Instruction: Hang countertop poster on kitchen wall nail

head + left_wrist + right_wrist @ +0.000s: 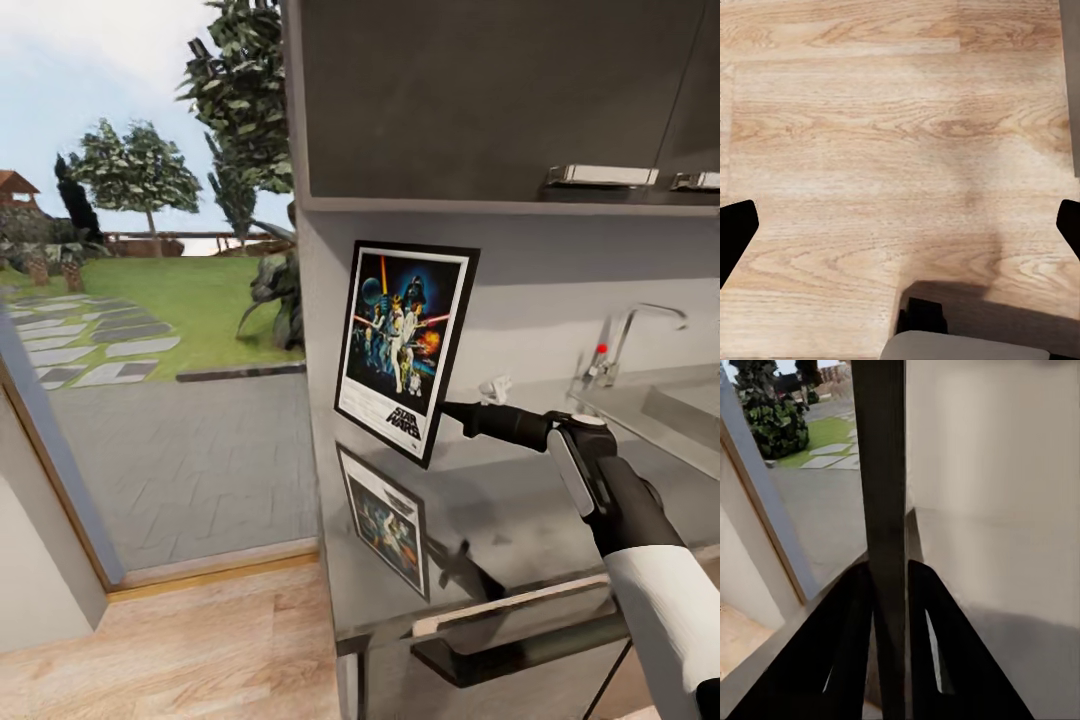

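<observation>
The poster [405, 349] is held upright and clear above the glossy grey surface [520, 500], near its end beside the wall, clamped edge-on between my right jaws [448, 408], while my left jaws [900, 225] hang released over the wooden floor [870, 127].

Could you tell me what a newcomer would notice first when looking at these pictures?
First the poster, held upright in the air above the glossy kitchen countertop, which mirrors it; the right gripper has its jaws closed on the poster's edge, seen edge-on in the right wrist view. Next, the big glass opening at the left onto the garden lawn. The chrome tap stands at the far right.
</observation>
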Motion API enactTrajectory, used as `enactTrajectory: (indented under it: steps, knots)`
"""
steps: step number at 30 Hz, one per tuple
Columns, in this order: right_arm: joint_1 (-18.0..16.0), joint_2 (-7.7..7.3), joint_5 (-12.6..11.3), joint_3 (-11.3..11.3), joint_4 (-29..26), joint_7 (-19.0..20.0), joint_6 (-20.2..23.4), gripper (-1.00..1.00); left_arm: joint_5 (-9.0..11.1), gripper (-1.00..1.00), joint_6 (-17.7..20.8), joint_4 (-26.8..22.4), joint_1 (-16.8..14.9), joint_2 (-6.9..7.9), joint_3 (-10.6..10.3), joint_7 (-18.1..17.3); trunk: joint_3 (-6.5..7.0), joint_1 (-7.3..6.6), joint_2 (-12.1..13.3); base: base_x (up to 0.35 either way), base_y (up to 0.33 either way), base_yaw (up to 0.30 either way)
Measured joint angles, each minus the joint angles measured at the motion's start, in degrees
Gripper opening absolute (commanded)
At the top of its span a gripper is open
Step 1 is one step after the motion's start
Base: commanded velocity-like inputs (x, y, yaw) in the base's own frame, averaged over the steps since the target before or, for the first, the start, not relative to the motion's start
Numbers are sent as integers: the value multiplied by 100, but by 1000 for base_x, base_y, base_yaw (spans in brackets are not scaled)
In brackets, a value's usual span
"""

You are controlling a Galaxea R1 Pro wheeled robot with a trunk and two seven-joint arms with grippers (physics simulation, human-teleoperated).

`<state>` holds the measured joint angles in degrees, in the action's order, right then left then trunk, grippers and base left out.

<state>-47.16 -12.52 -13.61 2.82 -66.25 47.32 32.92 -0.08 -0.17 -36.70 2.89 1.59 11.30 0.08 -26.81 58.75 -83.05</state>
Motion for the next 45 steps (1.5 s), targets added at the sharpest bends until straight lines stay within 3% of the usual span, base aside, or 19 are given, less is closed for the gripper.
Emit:
enactTrajectory:
  steps: [32, 45]
  knots:
    - [0, 0, 0, 87, -17, -8, 2, -100, 0, 100, 1, -2, 0, 0, 1, 0, 0, -1, 0, -115, 96, 267]
    - [1, 3, -2, 112, -17, -8, 2, -100, 3, 100, 1, 0, 0, 56, 2, -5, 0, 0, 0, -158, 231, 289]
